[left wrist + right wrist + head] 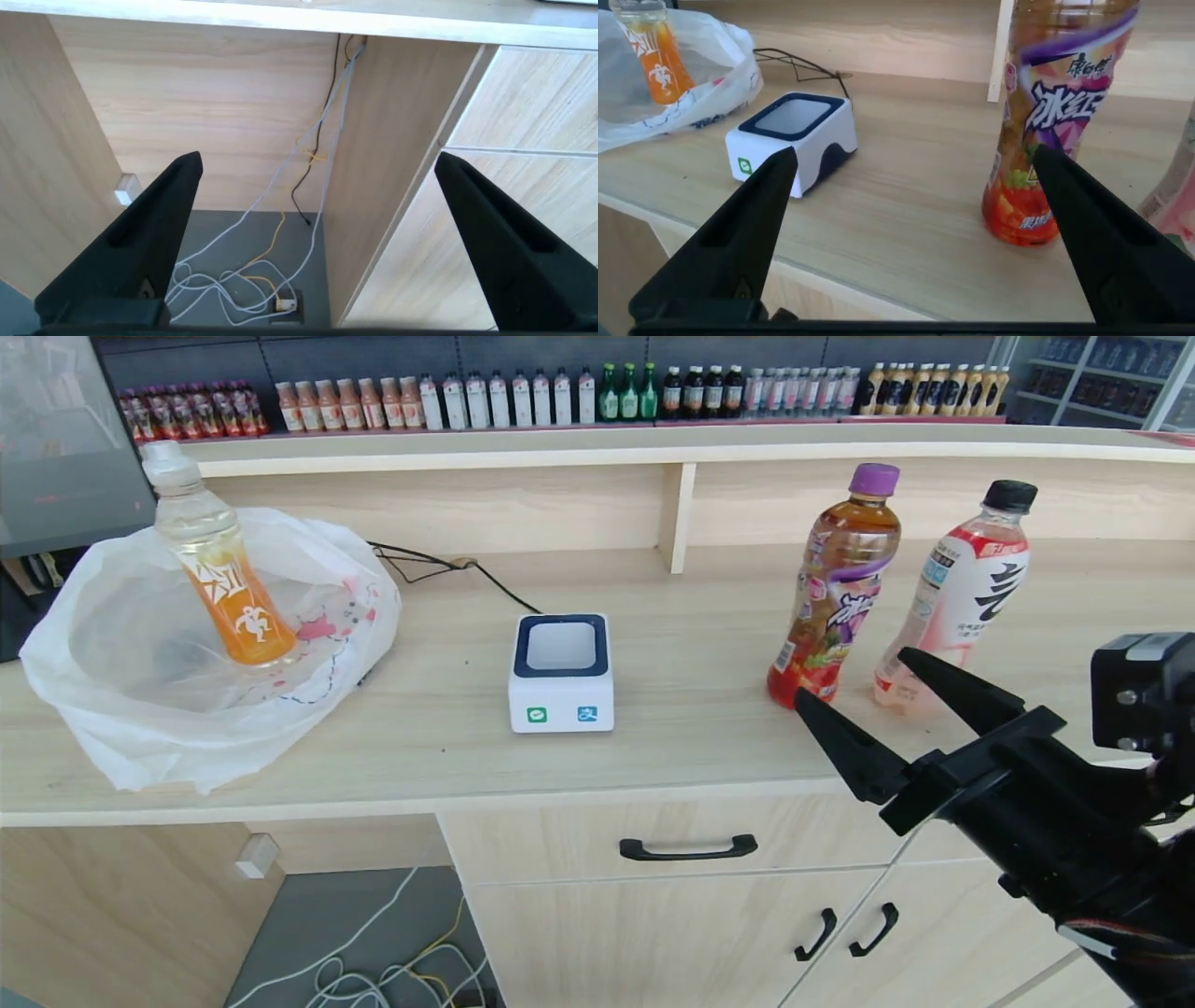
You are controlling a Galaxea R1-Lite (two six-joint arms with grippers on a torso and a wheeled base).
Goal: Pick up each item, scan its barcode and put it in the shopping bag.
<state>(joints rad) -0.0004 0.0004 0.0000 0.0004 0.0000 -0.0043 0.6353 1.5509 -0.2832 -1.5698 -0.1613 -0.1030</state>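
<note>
Jaws wide on right gripper (pixel 851 674), near purple-cap bottle (pixel 837 588) | pink bottle (pixel 962 588) beside it, both upright, right of table (pixel 691 747) | orange bottle (pixel 229 588) in bag (pixel 140 737), left | scanner (pixel 561 674) middle | left gripper (pixel 318 161) jaws wide, below table edge

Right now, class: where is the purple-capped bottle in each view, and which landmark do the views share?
Head view: purple-capped bottle stands right of centre, beside the black-capped bottle.
Left wrist view: aimed under the counter, at cables.
Right wrist view: the bottle stands close ahead of the right pincer.
Shared landmark: white scanner.
</note>
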